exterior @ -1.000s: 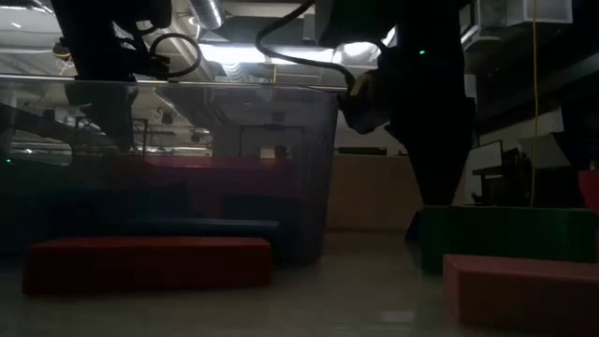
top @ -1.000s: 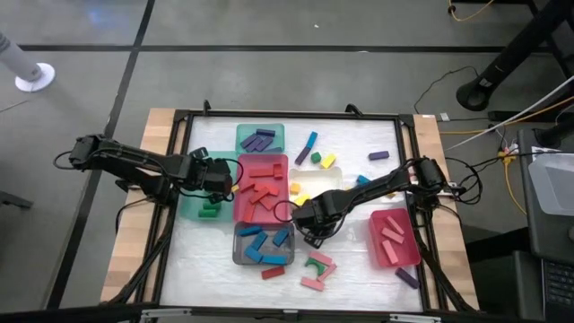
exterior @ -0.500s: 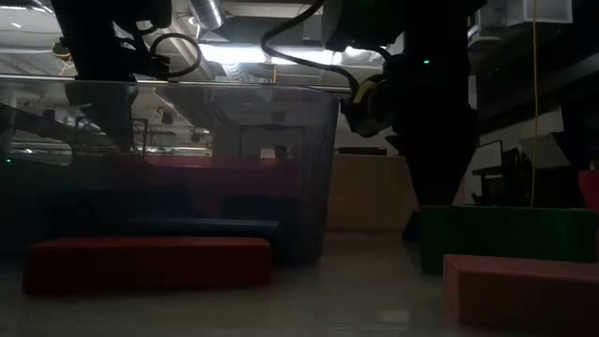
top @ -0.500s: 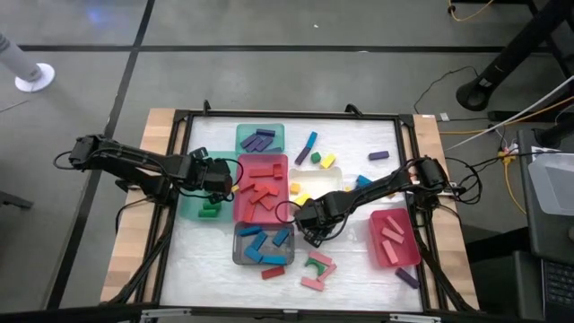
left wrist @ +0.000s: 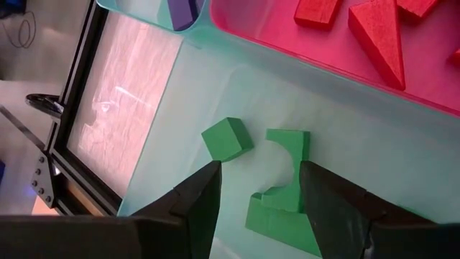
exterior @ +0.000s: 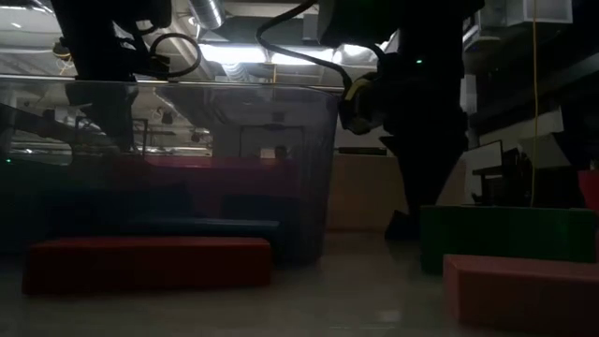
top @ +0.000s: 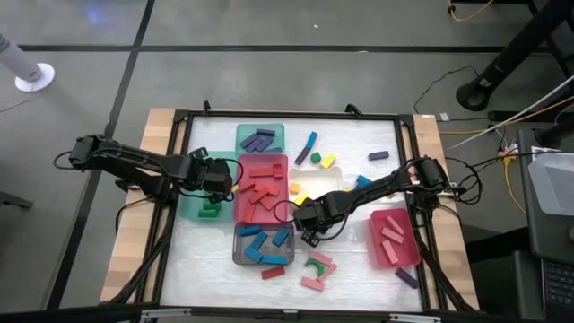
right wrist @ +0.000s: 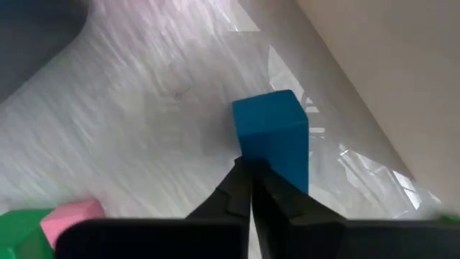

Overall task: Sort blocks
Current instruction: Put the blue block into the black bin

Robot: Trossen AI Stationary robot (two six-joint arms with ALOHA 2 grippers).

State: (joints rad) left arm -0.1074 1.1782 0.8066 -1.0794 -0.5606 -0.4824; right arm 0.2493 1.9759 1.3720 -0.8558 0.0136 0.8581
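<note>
My right gripper (top: 307, 231) is shut and points down at the white mat between the grey tray (top: 239, 244) and the pink tray (top: 395, 256). In the right wrist view its tips (right wrist: 251, 167) stand against a blue block (right wrist: 273, 137) that rests on the mat. My left gripper (top: 218, 182) is open and empty above the green tray (top: 190, 208). That tray holds a green cube (left wrist: 226, 139) and a green arch (left wrist: 285, 167). Its fingers (left wrist: 205, 205) hang well above the arch without touching it. My right gripper's shut fingertips (right wrist: 244, 176) come from above at the blue block's near lower edge (right wrist: 248, 152). I cannot tell whether they touch it. The block stands on the mat.
A teal tray with purple blocks (top: 260, 137), a red tray (top: 262, 188) and a white tray (top: 316, 179) stand mid-table. Loose blocks lie around: a blue bar (top: 309, 144), a yellow piece (top: 327, 161), purple pieces (top: 378, 155), pink bars, a green arch (top: 316, 265), a red bar (top: 272, 271).
My right gripper has shifted a little toward the table's left edge, toward the grey tray, staying low over the mat.
</note>
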